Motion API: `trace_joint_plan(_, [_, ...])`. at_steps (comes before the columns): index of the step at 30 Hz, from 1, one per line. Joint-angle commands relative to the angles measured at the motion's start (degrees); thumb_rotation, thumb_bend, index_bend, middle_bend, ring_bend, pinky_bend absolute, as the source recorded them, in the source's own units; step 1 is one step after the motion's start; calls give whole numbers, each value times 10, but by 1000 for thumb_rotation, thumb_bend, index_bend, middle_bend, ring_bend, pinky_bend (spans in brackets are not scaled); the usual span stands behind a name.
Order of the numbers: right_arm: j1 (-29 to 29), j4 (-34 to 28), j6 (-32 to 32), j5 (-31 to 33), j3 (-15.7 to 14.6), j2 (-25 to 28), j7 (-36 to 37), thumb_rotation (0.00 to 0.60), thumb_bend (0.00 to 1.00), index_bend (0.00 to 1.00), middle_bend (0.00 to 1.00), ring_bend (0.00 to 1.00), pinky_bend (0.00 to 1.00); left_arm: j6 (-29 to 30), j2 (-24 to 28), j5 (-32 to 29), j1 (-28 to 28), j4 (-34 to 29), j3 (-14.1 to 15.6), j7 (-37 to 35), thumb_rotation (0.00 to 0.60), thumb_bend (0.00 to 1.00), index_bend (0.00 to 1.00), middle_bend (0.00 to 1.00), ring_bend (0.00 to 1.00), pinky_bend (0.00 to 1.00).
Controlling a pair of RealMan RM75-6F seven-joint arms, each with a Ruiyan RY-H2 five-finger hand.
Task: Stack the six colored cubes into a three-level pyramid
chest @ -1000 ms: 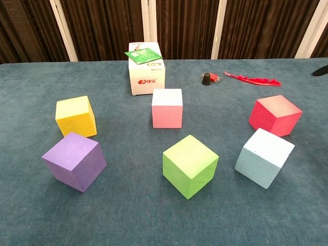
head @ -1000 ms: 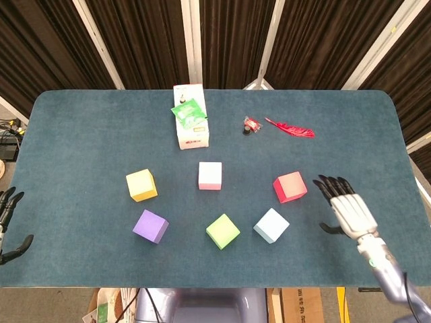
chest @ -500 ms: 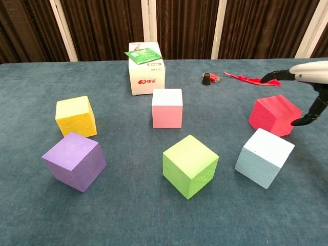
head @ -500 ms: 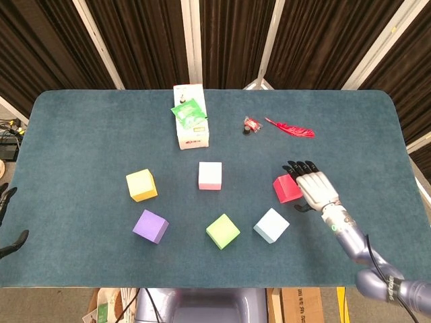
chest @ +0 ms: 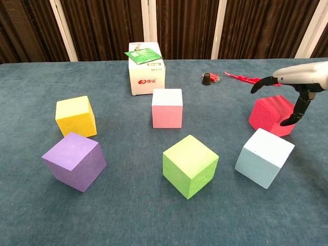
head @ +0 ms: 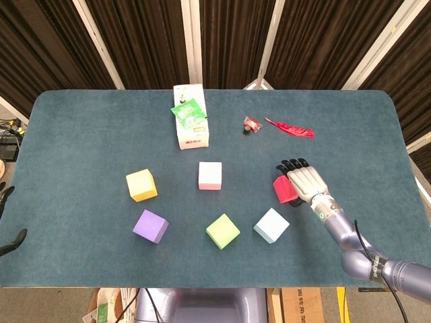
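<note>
Six cubes lie apart on the blue table: yellow (head: pixel 141 185), pink (head: pixel 210 175), purple (head: pixel 150 226), green (head: pixel 223 231), light blue (head: pixel 271 225) and red (head: pixel 282 192). In the chest view they are yellow (chest: pixel 76 117), pink (chest: pixel 167 107), purple (chest: pixel 74 160), green (chest: pixel 189 165), light blue (chest: pixel 264 157) and red (chest: pixel 267 114). My right hand (head: pixel 304 180) hovers over the red cube's right half, fingers stretched above its top and thumb hanging beside its right face (chest: pixel 300 84), gripping nothing. Only dark fingertips of my left hand (head: pixel 8 222) show at the table's left edge, spread and empty.
At the back stands a white carton (head: pixel 191 128) with a green packet on top. To its right lie a small black-and-red item (head: pixel 250 126) and a red feather (head: pixel 291 128). The table's front edge (head: pixel 202 286) runs a short way in front of the purple and green cubes.
My right hand has travelled left from the table's right side to just over the red cube. My left hand has slipped further off the left edge. No cube has moved.
</note>
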Motion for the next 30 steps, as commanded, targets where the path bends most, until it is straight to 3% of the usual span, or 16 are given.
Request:
trace_joint_plan(1, [10, 5, 2, 16, -7, -1, -6, 600, 235, 204, 146, 0, 0, -1, 0, -1, 0, -2, 0, 3, 600, 376, 62, 0, 0, 0])
trace_joint_plan(15, [29, 9, 7, 28, -26, 8, 3, 600, 235, 271, 248, 41, 0, -17, -12, -32, -3, -18, -5, 34, 600, 376, 77, 0, 0, 0])
trace_joint_plan(30, [30, 17, 3, 0, -31, 0, 51, 600, 234, 287, 268, 56, 0, -8, -17, -49, 0, -22, -17, 25, 600, 376, 85, 0, 0, 0])
